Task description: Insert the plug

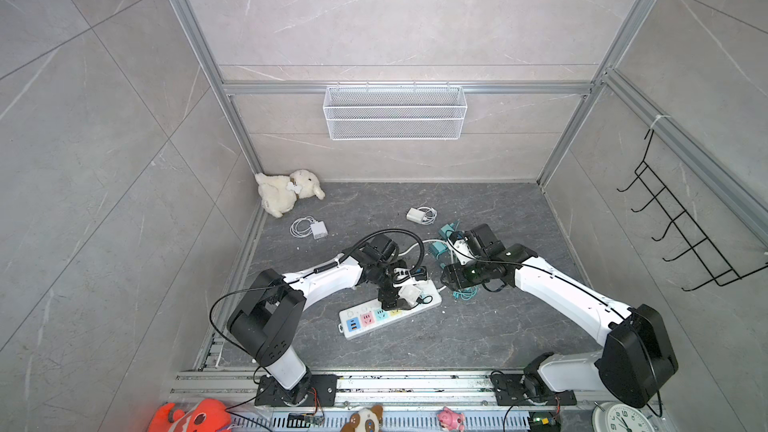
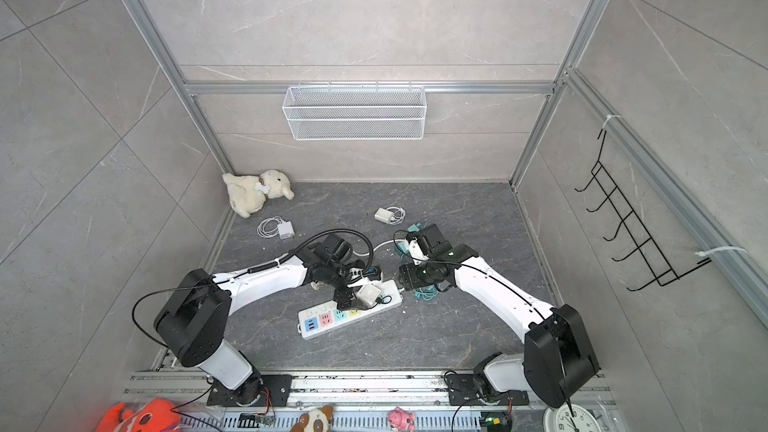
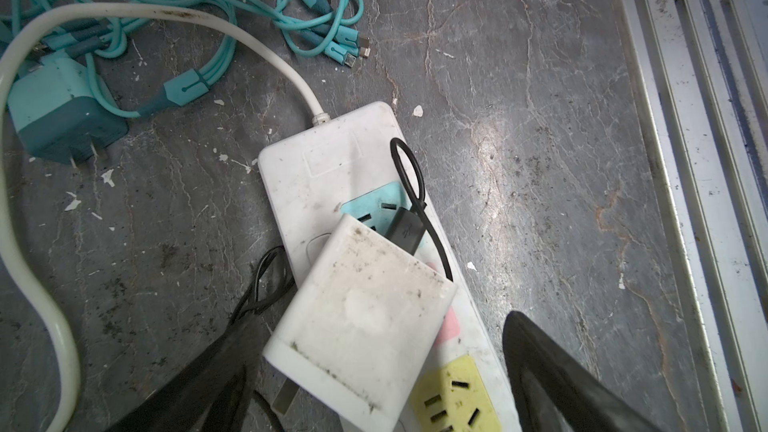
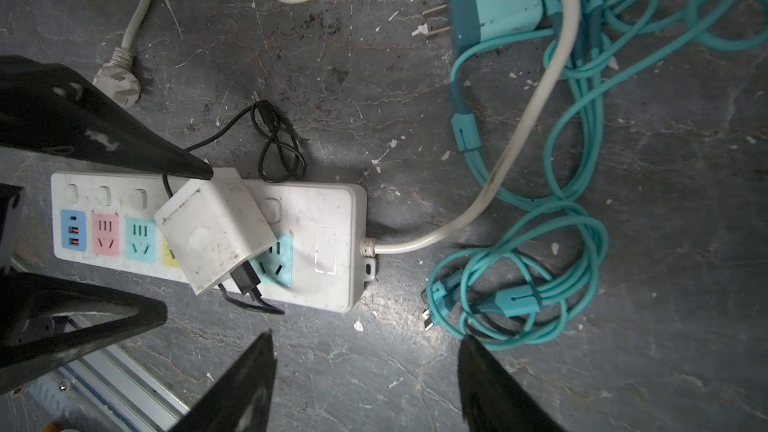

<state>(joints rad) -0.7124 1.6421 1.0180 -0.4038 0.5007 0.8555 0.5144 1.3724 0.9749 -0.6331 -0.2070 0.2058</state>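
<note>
The plug, a scuffed white charger block (image 3: 361, 326) with a black USB cable (image 3: 409, 176), lies tilted on top of the white power strip (image 3: 324, 151), its metal prong (image 3: 286, 398) sticking out past the strip's side. It partly covers the yellow socket (image 3: 457, 401). My left gripper (image 3: 382, 322) is open and straddles the block; one finger touches its corner, the other stands apart. In both top views the block (image 1: 409, 295) (image 2: 368, 293) sits on the strip (image 1: 361, 322) (image 2: 320, 322). My right gripper (image 4: 365, 367) is open over bare floor by the strip's cord end.
A teal charger (image 4: 494, 6) and tangled teal cables (image 4: 519, 292) lie beside the strip's thick white cord (image 4: 540, 97). The strip's own plug (image 4: 118, 81) rests on the floor. Two white chargers (image 1: 417, 215) (image 1: 318, 229) and a plush dog (image 1: 286, 191) lie farther back.
</note>
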